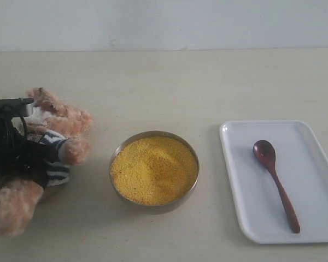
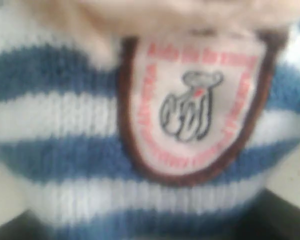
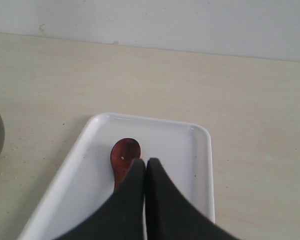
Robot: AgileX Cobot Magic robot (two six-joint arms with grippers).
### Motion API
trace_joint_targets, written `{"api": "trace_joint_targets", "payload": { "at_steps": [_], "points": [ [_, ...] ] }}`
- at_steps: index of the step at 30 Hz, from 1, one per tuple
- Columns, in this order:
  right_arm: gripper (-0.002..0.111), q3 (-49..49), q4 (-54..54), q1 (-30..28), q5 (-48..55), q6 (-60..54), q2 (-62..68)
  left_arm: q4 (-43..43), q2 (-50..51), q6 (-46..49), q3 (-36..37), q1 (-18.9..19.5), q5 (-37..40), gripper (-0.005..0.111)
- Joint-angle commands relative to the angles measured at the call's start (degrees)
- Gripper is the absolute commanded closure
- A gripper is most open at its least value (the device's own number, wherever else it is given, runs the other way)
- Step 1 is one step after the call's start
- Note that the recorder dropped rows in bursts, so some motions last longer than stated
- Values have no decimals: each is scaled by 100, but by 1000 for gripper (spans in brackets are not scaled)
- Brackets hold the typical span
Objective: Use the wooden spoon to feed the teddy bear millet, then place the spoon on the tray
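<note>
The tray (image 1: 311, 164) sat right of the millet (image 1: 153, 169). The left gripper (image 1: 11, 147) was at the bear (image 1: 65, 120); it was open, but how far and whether it was moving could not be determined. The spoon (image 1: 276, 183) lay in the tray, long axis near-to-far, bowl toward the wall, just beyond the right gripper (image 3: 145, 162), which was pressed together and empty.

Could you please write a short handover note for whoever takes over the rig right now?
Left tool: at the teddy bear, close against its striped shirt; open, how far and whether moving unclear.
Right tool: shut, empty, on the near side of the tray.
The wooden spoon lies on the tray. The millet fills its bowl mid-table.
Done: unclear whether the bear was fed.
Left: if not, scoop, feed, return the spoon.
</note>
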Motion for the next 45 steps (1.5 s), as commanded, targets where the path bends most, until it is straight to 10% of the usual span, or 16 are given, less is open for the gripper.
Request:
{"api": "trace_joint_targets", "payload": {
  "at_steps": [1, 17, 27, 36, 45],
  "points": [
    [108, -3, 0, -4, -26, 28, -30, -46, -87, 562, -138, -26, 288, 102],
    [108, -3, -6, -4, -466, 28, -30, 134, -1545, 3070, -292, -874, 1466, 103],
    [108, -59, 1758, -4, -3995, 2736, -30, 277, -1785, 3474, 387, -921, 339, 103],
    [105, -2502, -1334, -4, -1180, 2664, 2620, 312, -1785, 3277, 376, -921, 265, 103],
    [58, -4446, -636, 498, 2906, 954, 6440, 329, -1785, 3278, 376, -921, 264, 103]
  ]
}}
